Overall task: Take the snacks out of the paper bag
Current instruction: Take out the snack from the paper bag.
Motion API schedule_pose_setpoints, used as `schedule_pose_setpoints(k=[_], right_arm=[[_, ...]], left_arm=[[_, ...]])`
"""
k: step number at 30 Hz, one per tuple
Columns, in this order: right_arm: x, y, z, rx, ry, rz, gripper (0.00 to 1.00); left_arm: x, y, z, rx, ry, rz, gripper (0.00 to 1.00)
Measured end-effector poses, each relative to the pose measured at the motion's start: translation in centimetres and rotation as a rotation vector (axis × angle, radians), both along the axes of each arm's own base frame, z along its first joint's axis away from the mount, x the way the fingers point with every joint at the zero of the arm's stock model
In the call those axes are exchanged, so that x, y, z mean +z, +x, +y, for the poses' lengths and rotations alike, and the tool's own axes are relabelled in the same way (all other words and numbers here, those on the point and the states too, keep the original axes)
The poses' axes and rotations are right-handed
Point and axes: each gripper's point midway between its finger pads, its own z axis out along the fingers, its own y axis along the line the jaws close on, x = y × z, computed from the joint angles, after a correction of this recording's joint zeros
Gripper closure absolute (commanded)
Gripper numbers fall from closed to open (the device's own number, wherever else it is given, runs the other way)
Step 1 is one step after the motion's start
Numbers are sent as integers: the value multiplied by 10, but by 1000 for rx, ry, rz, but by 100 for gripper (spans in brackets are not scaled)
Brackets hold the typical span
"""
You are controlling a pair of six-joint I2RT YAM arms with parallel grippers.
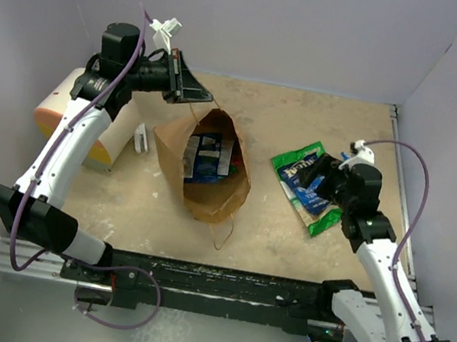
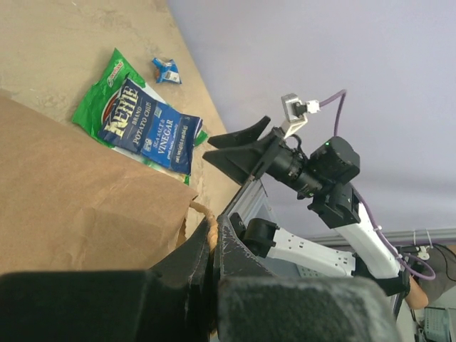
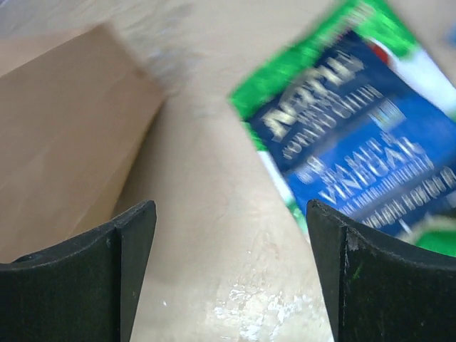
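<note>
The brown paper bag [image 1: 216, 191] stands open in the middle of the table, with blue packets [image 1: 207, 159] showing inside its mouth. My left gripper [image 1: 199, 96] is at the bag's far rim, shut on a twisted paper handle [image 2: 211, 224]. At the right, a dark blue packet [image 2: 146, 128] lies on a green-white packet [image 2: 107, 78] on the table. A small blue packet [image 2: 167, 70] lies beyond them. My right gripper [image 1: 315, 178] hovers open and empty over these packets. In the right wrist view its fingers [image 3: 132, 246] frame bare table between the bag [image 3: 64, 142] and the dark blue packet [image 3: 356, 142].
A cream cylinder with an orange end [image 1: 63, 113] lies at the left under my left arm. A small white block [image 1: 141, 139] stands beside the bag. The bag's near handle [image 1: 222, 233] hangs toward the front. Grey walls close in the back and both sides.
</note>
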Motion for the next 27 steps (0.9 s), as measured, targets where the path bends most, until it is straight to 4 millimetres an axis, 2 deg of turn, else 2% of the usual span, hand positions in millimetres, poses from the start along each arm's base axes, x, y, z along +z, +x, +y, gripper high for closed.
schedule_pose_setpoints(k=[3, 6, 10, 13, 16, 18, 23, 25, 27], right_arm=[[28, 2, 34, 311, -77, -153, 16], [61, -10, 75, 615, -164, -348, 18], [95, -55, 150, 1042, -267, -604, 21], [109, -94, 201, 1298, -342, -771, 21], [106, -119, 234, 1451, -404, -872, 21], [94, -123, 249, 1513, -471, -900, 23], [57, -104, 278, 1603, -652, -894, 22], [39, -95, 282, 1624, -715, -881, 22], [30, -87, 285, 1628, -758, -887, 22]], left_arm=[[0, 0, 0, 0, 0, 1, 100], [0, 0, 0, 0, 0, 0, 100], [0, 0, 0, 1, 0, 0, 100], [1, -1, 0, 1, 0, -1, 100], [2, -3, 1, 3, -2, -2, 100], [3, -4, 1, 3, -5, -1, 100], [3, -5, 1, 5, -9, 1, 100], [3, -5, 1, 6, -10, 4, 100], [3, -5, 1, 8, -13, 9, 100]])
